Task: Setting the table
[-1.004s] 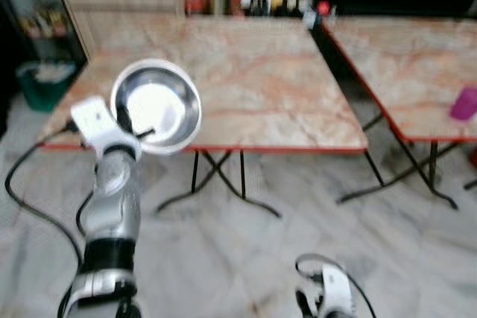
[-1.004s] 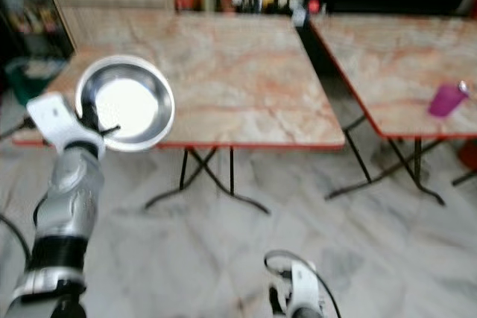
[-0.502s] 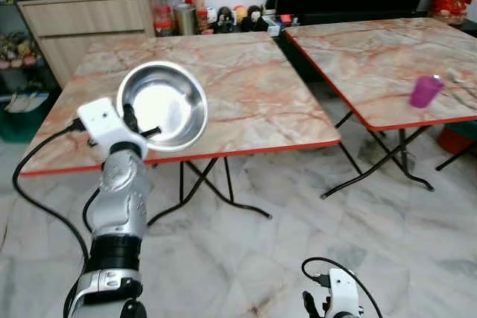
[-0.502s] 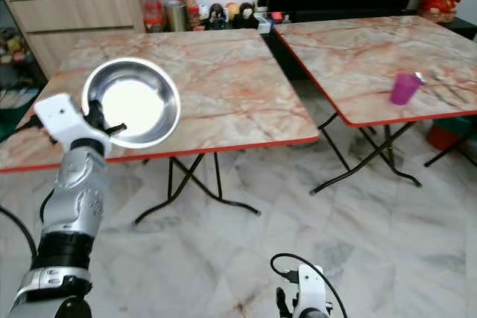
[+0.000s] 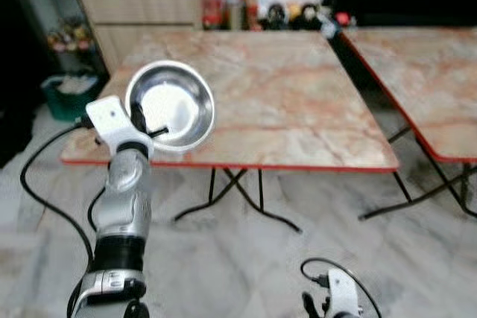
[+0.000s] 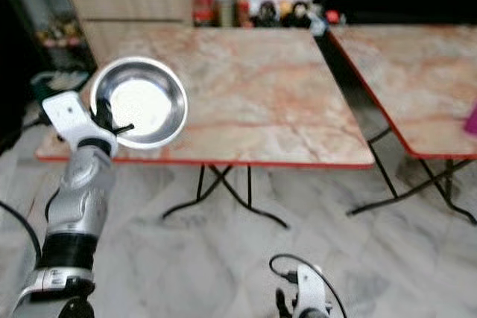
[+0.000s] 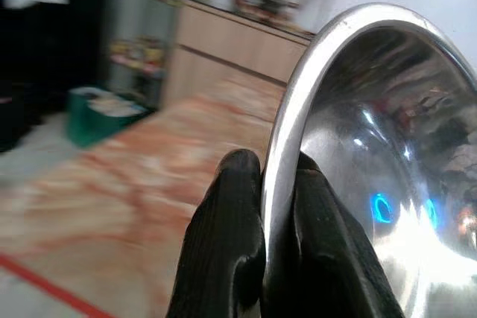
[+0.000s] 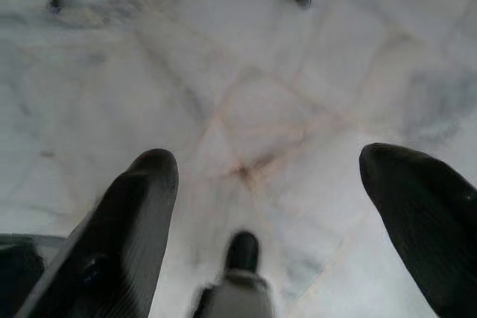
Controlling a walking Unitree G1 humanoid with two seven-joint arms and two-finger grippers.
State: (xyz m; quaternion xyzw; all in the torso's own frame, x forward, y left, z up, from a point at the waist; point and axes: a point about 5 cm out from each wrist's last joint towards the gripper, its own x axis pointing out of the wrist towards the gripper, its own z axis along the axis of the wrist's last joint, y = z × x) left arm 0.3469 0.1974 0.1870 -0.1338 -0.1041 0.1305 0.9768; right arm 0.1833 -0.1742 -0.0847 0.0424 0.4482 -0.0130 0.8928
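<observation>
Bowl (image 5: 171, 106): I see it raised at left, over the near-left edge of the table (image 5: 298, 102).
Left gripper (image 7: 262, 206): pinching its rim.
Right gripper (image 8: 283, 221): spread, low over floor (image 8: 246, 94).

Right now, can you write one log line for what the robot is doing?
left gripper: shut on steel bowl rim | bowl: raised before marble table | right gripper: open, low over floor

Silver arm (image 5: 123, 199), black cable (image 5: 41, 199)
</observation>
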